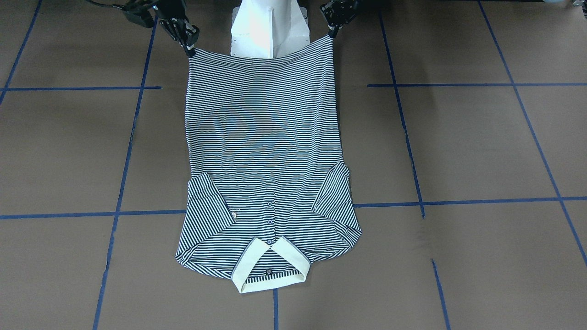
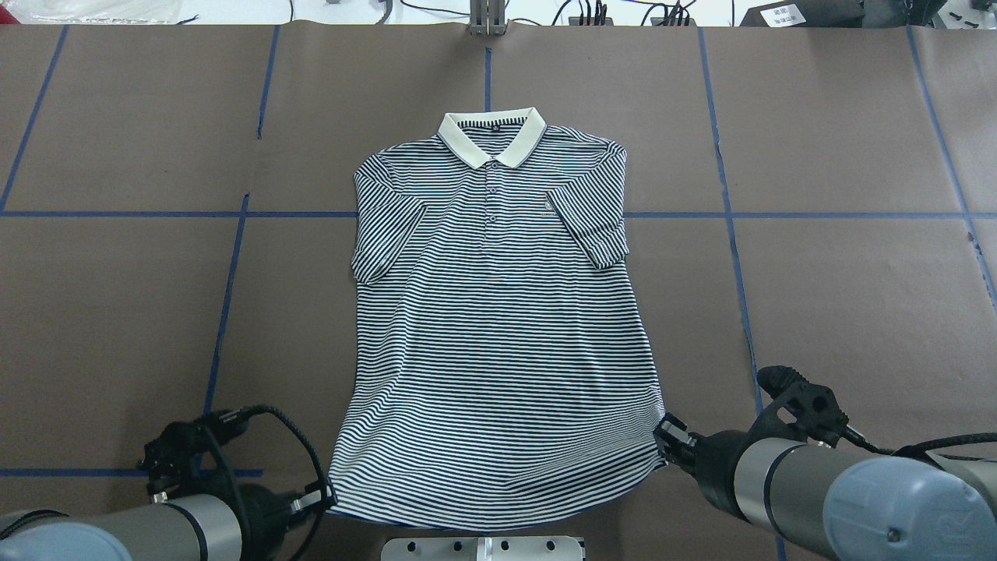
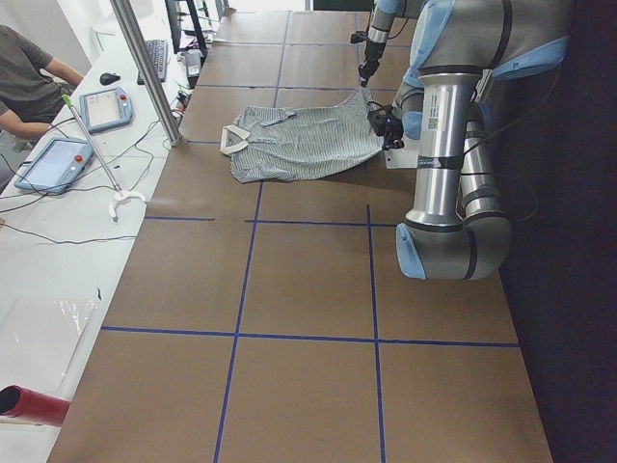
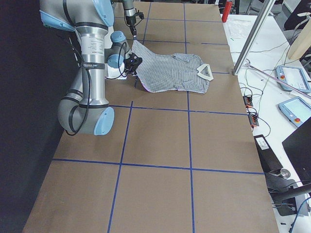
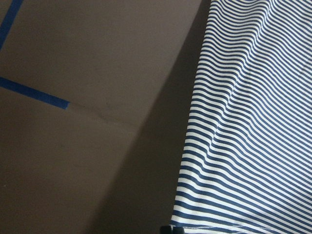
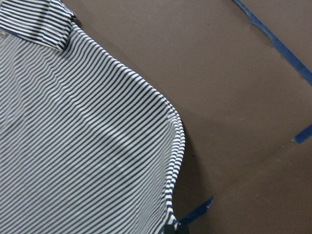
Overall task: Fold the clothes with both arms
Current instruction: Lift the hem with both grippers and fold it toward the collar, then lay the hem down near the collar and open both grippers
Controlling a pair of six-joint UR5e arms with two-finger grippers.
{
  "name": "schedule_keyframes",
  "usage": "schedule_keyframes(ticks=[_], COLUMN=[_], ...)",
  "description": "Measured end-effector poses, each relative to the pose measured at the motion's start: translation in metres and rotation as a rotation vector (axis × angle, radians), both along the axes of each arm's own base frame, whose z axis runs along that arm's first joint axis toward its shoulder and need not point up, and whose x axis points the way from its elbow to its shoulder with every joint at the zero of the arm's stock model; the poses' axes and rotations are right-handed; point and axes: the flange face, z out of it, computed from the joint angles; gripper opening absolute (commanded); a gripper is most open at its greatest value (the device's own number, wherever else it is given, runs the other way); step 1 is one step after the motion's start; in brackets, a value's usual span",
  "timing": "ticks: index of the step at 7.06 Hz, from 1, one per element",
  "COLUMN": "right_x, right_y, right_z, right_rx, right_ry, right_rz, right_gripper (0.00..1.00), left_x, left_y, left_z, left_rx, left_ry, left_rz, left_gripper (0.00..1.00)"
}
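The striped polo shirt (image 2: 498,327) lies front up on the brown table, its cream collar (image 2: 492,136) at the far end and both sleeves folded in. My left gripper (image 2: 327,499) is shut on the hem's left corner. My right gripper (image 2: 664,444) is shut on the hem's right corner. In the front-facing view the left gripper (image 1: 331,33) and right gripper (image 1: 190,50) hold the hem stretched and raised in front of the base, while the shirt (image 1: 266,137) slopes down to the table. The wrist views show striped cloth (image 5: 253,122) (image 6: 73,146) and the taped table.
The white pedestal base (image 1: 268,23) stands right behind the hem. Blue tape lines (image 2: 234,257) cross the table. A metal post (image 3: 145,68) and a side desk with tablets (image 3: 106,106) lie beyond the collar end, where a person sits.
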Motion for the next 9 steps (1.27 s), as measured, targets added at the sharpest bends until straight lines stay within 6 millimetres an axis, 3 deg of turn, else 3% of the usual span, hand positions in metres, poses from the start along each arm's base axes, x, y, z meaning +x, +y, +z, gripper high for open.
schedule_keyframes(ticks=[2,5,7,9], right_x=[0.013,-0.002,-0.038,-0.063], right_y=[-0.062,-0.227,-0.319,-0.384], right_z=[-0.011,0.003,0.007,0.018], right_rx=[0.065,0.119,0.108,0.112], right_ry=[0.003,0.123,0.212,0.256], right_rz=[0.053,0.098,0.125,0.141], right_gripper=[0.0,0.0,0.0,0.0], left_x=[0.004,0.022,0.038,0.056], left_y=[-0.092,-0.235,-0.304,-0.35], left_z=[-0.001,0.011,0.044,0.066], left_rx=[0.121,0.232,0.271,0.276], left_ry=[-0.062,-0.167,-0.19,-0.204], left_rz=[-0.114,-0.254,-0.309,-0.345], left_gripper=[0.0,0.0,0.0,0.0])
